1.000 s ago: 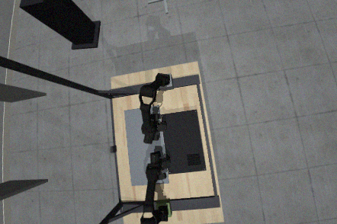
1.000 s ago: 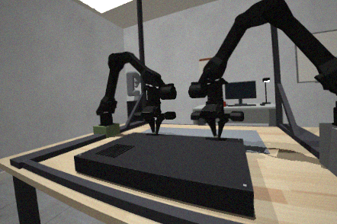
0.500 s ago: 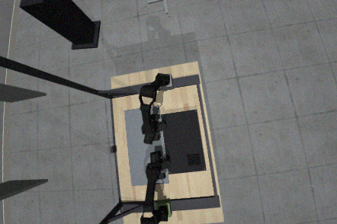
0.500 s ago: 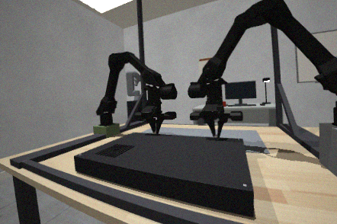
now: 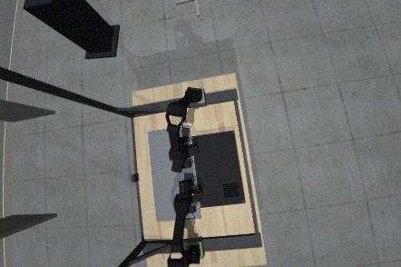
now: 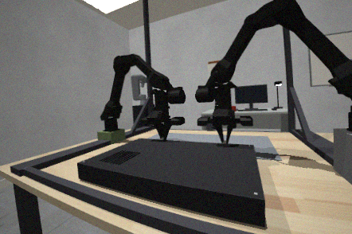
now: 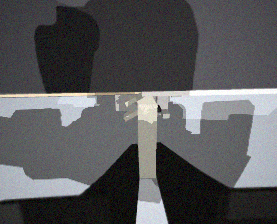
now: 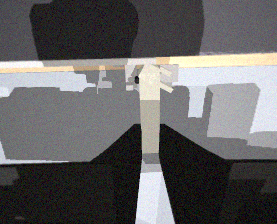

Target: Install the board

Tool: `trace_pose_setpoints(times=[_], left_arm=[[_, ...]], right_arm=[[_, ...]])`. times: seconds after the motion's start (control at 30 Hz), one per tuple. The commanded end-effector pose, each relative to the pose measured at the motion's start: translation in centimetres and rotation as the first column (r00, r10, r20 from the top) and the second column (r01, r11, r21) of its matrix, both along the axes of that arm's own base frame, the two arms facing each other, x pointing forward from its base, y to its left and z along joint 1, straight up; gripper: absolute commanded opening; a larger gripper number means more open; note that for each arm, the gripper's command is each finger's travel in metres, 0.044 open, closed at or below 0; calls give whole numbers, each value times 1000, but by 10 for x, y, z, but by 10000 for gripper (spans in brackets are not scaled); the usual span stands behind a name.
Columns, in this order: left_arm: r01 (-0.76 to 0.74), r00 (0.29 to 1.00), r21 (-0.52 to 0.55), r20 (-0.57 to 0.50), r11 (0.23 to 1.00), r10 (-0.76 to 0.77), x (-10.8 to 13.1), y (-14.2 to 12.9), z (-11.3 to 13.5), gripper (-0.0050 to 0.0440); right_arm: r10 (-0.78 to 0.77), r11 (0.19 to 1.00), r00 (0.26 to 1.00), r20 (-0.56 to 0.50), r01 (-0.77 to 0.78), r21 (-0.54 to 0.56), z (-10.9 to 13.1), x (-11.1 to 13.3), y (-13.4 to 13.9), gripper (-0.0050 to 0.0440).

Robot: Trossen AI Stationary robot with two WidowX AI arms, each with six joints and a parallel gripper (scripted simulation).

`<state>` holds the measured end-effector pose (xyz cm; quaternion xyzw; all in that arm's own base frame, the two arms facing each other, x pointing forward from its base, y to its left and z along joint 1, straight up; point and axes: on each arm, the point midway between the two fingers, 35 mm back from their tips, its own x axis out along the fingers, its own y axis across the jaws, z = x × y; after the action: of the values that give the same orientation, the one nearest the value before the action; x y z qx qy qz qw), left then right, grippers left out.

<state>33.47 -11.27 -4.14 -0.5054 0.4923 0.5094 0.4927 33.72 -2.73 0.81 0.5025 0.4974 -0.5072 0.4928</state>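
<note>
Nearest, the enclosure (image 5: 218, 165) (image 6: 171, 173) (image 7: 239, 45) (image 8: 249, 30) is lying flat on the worktop (image 5: 227, 229) (image 6: 303, 185), looking level; its feet are hiding beneath it. Along its far edge, the board is showing only a pale strip of panel (image 7: 239, 92) (image 8: 14, 64), the rest apparently sitting inside the slot. Whether it is sitting fully home, I cannot tell.

At the right, the left jaws (image 5: 195, 148) (image 6: 225, 142) are standing narrow, pinching the left lever (image 7: 147, 140); at the left, the right jaws (image 5: 199, 189) (image 6: 163, 139) are likewise pinching the right lever (image 8: 150, 120). Both levers are seemingly pointing straight out, though a click is not something pictures are proving. Farther off, the mat (image 5: 159, 179) (image 6: 255, 142) is spreading beyond.

The board is probably behaving as light and stiff, with fragile components, so the levers are offering the right hold: slim, possibly slippery, wanting an even push from both sides.
</note>
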Motion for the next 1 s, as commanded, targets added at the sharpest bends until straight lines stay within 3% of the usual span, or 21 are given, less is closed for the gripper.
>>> trace_pose_setpoints(times=[0.0,0.03,0.23,0.3,0.4,0.47,0.67,0.8,0.97], left_arm=[[-21,1000,-15,23,1000,22,7,-1,9,8],[-21,1000,-15,23,1000,22,7,-1,9,8],[-15,1000,-12,27,1000,15,7,-1,10,152],[-19,999,-20,48,1000,20,11,-2,25,200],[-18,999,-20,49,1000,19,11,-2,48,201],[-18,999,-20,49,1000,19,11,-2,48,201],[-18,999,-20,49,1000,19,9,-2,78,201],[28,998,-7,49,1000,-27,5,-1,76,297],[246,966,37,74,968,-249,-2,0,76,417]], right_arm=[[-26,1000,999,28,26,0,9,7,-3,8],[-26,1000,999,28,26,0,9,7,-3,8],[-18,1000,999,27,18,-2,9,5,-2,152],[-25,1000,998,49,25,-3,23,9,-3,199],[-24,1000,999,49,24,-3,43,8,-3,199],[-24,1000,999,49,24,-3,43,8,-3,199],[-23,1000,999,50,23,-3,74,7,-2,199],[48,999,995,87,-47,-6,78,5,-2,199],[268,963,936,229,-259,-71,100,6,-3,199]])
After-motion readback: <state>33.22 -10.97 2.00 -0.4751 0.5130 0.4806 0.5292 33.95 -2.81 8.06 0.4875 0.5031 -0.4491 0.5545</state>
